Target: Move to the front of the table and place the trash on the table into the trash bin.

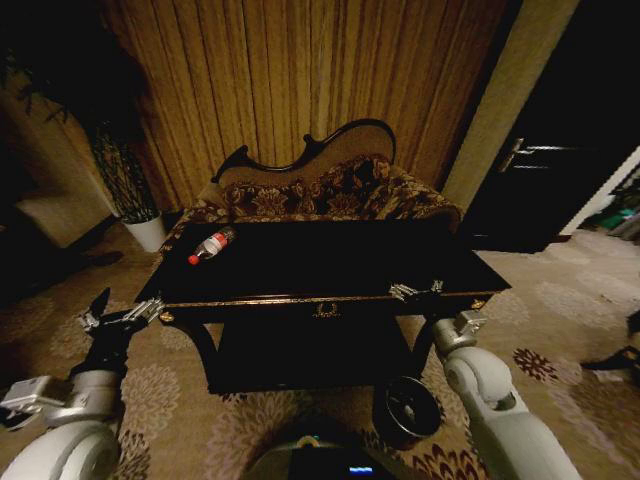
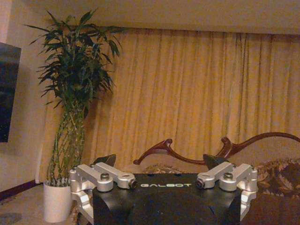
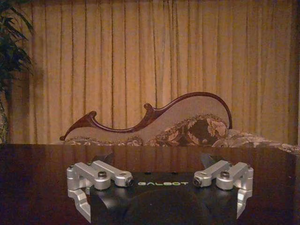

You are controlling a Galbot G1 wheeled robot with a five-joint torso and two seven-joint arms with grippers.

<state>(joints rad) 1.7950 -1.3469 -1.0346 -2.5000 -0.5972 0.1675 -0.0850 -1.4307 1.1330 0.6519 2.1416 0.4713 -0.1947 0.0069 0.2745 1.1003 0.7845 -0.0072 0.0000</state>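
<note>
The black glossy table (image 1: 300, 275) with its gold-trimmed front edge stands right in front of me. A clear plastic bottle with a red label (image 1: 212, 245), a piece of the trash, lies on its side near the far left of the top. On the floor by the table's front right leg stands the round dark trash bin (image 1: 407, 408). My left gripper (image 1: 122, 312) (image 2: 159, 160) hangs open beside the table's left front corner, holding nothing. At the right part of the front edge, my right gripper (image 1: 418, 291) (image 3: 157, 159) is open over the tabletop (image 3: 42, 178).
A floral sofa (image 1: 330, 190) with a curved dark frame stands behind the table against tan curtains. A tall plant in a white pot (image 1: 148, 232) (image 2: 57, 201) is at the back left. A dark door (image 1: 545, 150) is on the right. Patterned carpet covers the floor.
</note>
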